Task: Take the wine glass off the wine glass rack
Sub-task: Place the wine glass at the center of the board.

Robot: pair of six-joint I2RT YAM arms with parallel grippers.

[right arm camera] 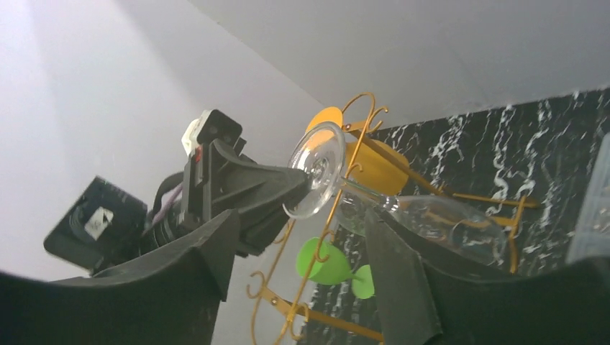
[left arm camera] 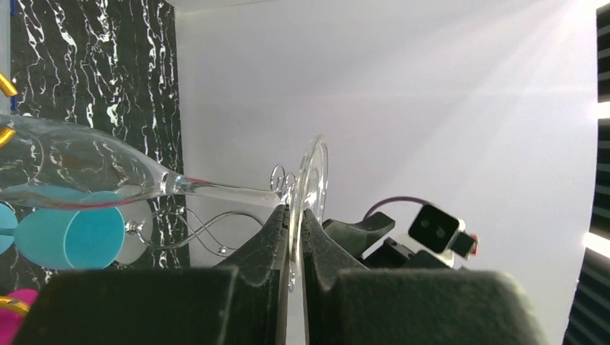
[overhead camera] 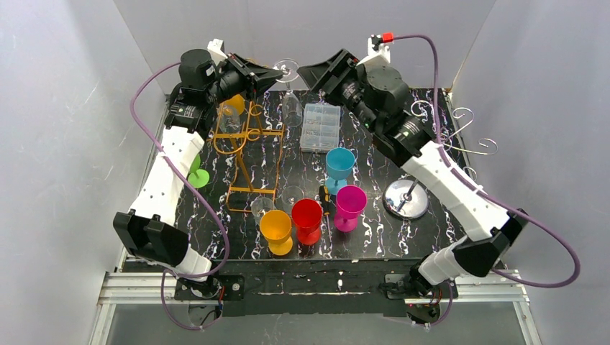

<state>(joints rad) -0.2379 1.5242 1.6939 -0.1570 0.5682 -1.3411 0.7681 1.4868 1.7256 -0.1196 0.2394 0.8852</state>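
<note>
Grips wine glass by foot in left end effector, just beside rack holding yellow glass, with right end effector released opposite.

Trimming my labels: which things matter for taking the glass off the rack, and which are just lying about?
Job: clear wine glass, gold rack, left gripper pinching its foot.
Lying about: red goblet, blue goblet, magenta goblet, plastic box.

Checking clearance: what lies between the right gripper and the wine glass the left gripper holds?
Nothing: the right wrist view shows the wine glass just beyond the open right gripper, its foot pinched by the left gripper.
</note>
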